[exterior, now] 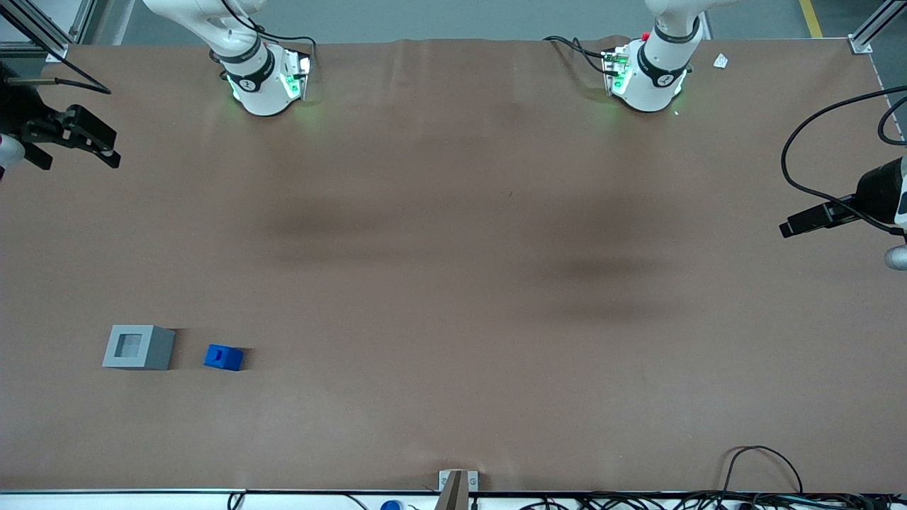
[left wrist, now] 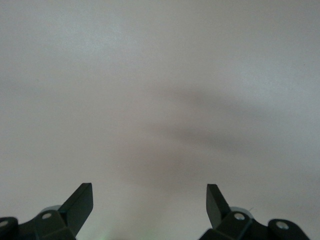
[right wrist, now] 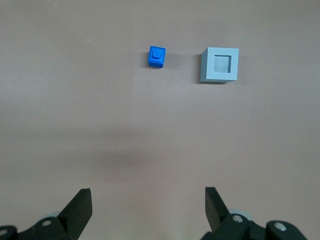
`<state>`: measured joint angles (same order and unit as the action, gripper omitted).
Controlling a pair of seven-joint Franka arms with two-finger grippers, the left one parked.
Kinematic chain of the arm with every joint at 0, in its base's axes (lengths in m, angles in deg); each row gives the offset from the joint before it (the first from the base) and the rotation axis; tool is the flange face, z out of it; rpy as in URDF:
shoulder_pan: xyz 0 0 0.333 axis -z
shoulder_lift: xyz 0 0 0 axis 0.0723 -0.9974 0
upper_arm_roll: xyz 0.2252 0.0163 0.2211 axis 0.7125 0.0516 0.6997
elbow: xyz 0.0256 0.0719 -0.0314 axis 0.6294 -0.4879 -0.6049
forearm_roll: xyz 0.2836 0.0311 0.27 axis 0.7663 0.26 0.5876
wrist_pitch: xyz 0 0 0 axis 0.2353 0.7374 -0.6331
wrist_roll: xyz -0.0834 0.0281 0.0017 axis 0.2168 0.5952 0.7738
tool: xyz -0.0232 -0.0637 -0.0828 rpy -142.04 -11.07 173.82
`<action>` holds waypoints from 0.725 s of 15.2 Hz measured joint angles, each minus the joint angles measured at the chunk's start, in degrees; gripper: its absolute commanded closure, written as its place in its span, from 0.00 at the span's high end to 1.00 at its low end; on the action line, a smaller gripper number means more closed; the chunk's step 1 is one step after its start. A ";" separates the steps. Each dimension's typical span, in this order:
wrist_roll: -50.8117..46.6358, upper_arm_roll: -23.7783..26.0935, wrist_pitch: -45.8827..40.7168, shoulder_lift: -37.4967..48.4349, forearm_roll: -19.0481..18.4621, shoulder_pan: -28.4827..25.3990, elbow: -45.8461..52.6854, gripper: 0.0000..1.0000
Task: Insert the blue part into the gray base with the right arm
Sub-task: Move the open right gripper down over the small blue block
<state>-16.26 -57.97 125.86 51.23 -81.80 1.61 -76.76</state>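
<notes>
1. Resting on the brown counter: a small bright blue plastic block with a small square notch in its top, toward the working arm's end of the counter.
2. Just beside it, apart and not touching: a light gray square block with a square recess in its top, lying at about 9 o'clock of the blue block in the front view.
3. Standing upright and level, both blocks; recess of the gray block facing up and holding nothing.
4. Seen again from the right wrist camera: the blue block and the gray block, side by side with a bare strip of counter between them.
5. Hanging at the very edge of the front view, well apart from both blocks and farther from the front camera than they are: the black two-finger claw of the white right arm, roughly at 11 o'clock of the gray block.
6. Spread wide in the wrist view, the claw, its two dark fingertips well separated and gripping nothing, only bare counter between them.
</notes>
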 measured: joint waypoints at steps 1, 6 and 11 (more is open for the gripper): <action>-0.01 0.00 0.00 0.00 0.00 0.00 0.00 1.00; -0.01 0.08 0.37 -0.78 0.00 -0.01 -0.04 1.00; -0.19 -0.18 9.59 -12.34 0.02 0.25 -0.88 1.00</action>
<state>-16.45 -58.16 135.45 38.88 -81.77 1.86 -77.64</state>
